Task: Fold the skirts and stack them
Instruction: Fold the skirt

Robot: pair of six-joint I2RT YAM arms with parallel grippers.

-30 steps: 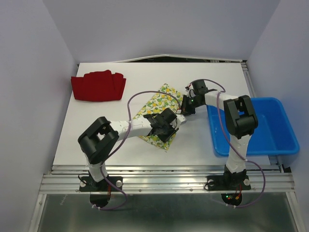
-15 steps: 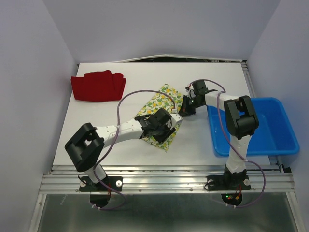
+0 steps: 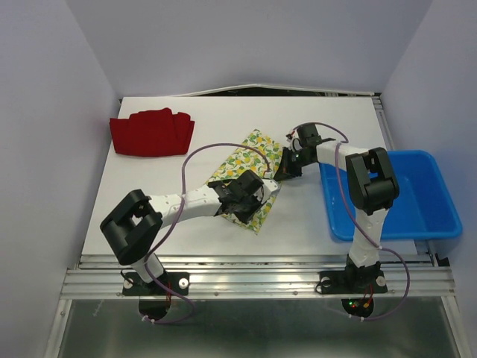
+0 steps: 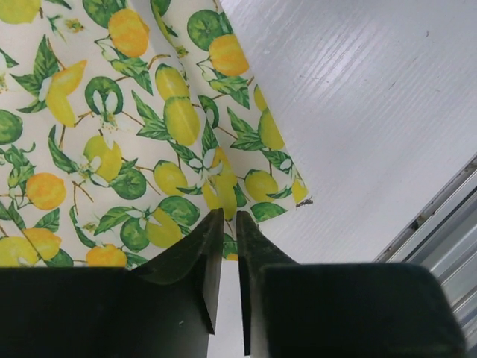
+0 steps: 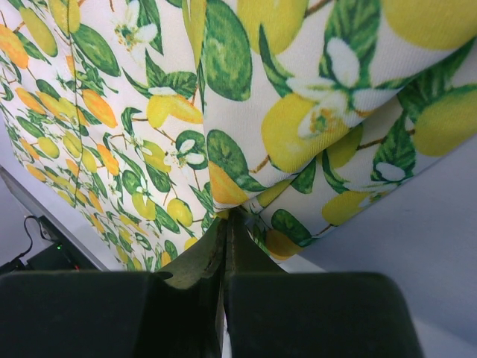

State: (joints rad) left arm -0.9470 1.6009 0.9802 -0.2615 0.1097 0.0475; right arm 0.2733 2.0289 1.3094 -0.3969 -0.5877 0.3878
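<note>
The lemon skirt point(image 3: 240, 162), white with yellow lemons and green leaves, lies folded mid-table. My left gripper point(image 3: 252, 195) rests over its near right edge. In the left wrist view the left gripper point(image 4: 229, 218) is closed to a thin slit, and the lemon skirt point(image 4: 134, 127) lies flat beneath the tips, not between them. My right gripper point(image 3: 284, 170) is shut on the skirt's right edge. In the right wrist view the right gripper point(image 5: 226, 218) pinches a lifted fold of the lemon skirt point(image 5: 246, 89). The red skirt point(image 3: 151, 133) lies bunched at the far left, away from both grippers.
A blue plastic bin point(image 3: 436, 205) stands at the table's right edge, beside the right arm. The metal rail point(image 3: 253, 262) runs along the near edge and shows in the left wrist view point(image 4: 447, 231). Walls close in on the left, back and right.
My left arm's elbow has swung down and to the left. Its gripper has shifted slightly toward the near edge of the lemon skirt. The right gripper has held its place on the right edge.
</note>
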